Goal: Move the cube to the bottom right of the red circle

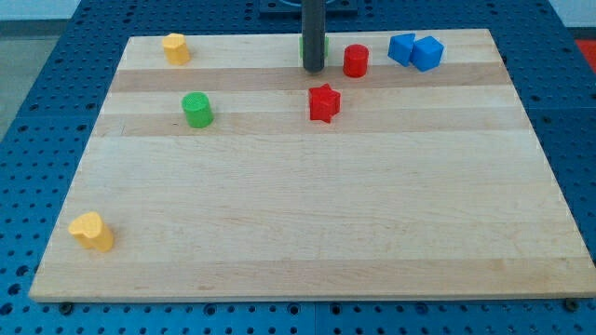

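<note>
Matt wood board, plastic-looking blocks.

A pale wooden board carries the blocks. Far right lie two blue blocks, a cube touching another blue block. A red cylinder and red star sit nearby; a green cylinder, yellow hexagonal block and yellow heart lie left.

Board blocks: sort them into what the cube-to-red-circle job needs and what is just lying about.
Job:
blue cube, at the view's top right
red cylinder, the red circle
my tip, just left of the red cylinder

Lying about:
second blue block, touching the cube
red star
green cylinder
green block, mostly hidden behind the rod
yellow block
yellow heart
</note>
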Robot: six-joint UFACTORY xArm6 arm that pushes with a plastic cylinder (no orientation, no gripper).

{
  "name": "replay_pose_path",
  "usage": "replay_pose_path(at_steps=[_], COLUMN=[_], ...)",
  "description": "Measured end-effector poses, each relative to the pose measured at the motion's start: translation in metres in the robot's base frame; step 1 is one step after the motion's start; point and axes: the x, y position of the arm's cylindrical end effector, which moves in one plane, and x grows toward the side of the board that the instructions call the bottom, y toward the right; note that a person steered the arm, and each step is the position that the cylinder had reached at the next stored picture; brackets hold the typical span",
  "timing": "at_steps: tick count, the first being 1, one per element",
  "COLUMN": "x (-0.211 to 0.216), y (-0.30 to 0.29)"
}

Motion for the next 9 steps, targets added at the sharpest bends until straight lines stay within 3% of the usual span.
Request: replay_pose_path(at_steps=[2,5,7,9], x=[0.046,0.05,-0.006,-0.062], y=[0.027,0.196,0.232,0.218])
